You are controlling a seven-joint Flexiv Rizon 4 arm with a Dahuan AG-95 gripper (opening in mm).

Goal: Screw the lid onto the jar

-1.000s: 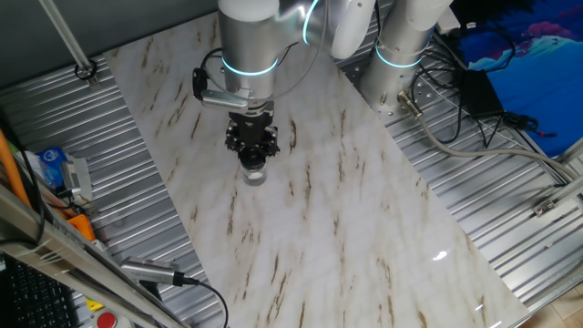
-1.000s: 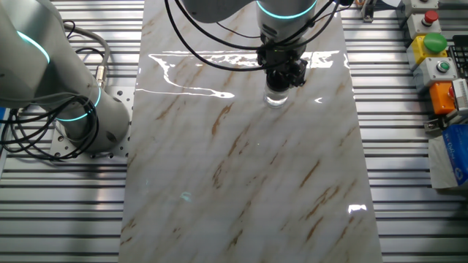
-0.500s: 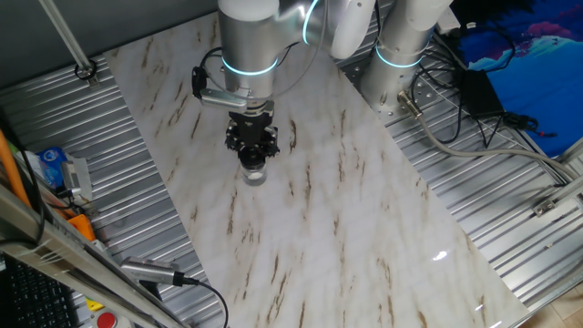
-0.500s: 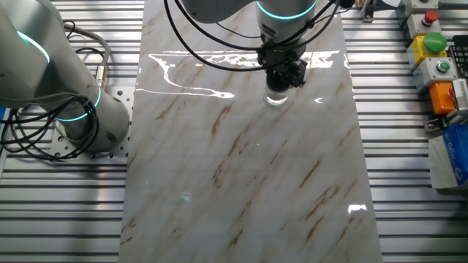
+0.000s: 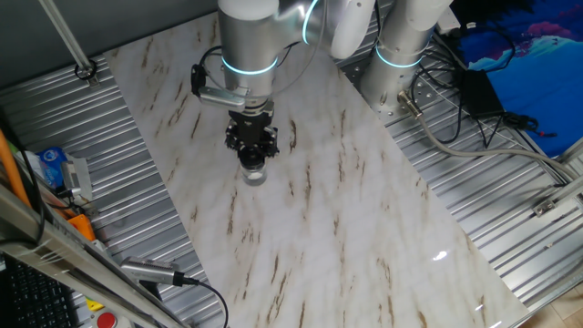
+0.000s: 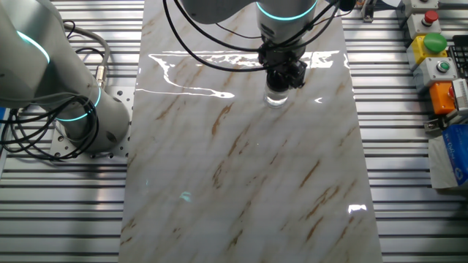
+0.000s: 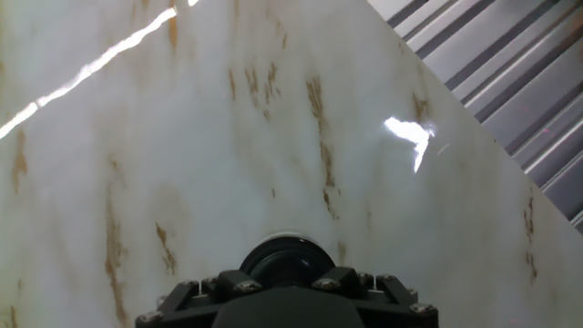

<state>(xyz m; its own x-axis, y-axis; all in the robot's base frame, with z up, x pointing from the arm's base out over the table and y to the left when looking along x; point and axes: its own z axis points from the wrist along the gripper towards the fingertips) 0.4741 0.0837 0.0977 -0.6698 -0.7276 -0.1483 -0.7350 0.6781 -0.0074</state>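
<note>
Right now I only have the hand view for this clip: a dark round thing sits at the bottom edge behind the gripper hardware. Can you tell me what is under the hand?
Observer: In one fixed view the gripper stands straight over a small clear jar on the marble table.
Operator: Is the lid already on the jar?
Observer: The other fixed view shows the dark lid at the fingers and glass below, the jar; the lid shows in your view too, as that dark disc.
Operator: Anything else on the marble near it?
Observer: The fixed views show the robot arm's own base, mounted off the marble.
</note>
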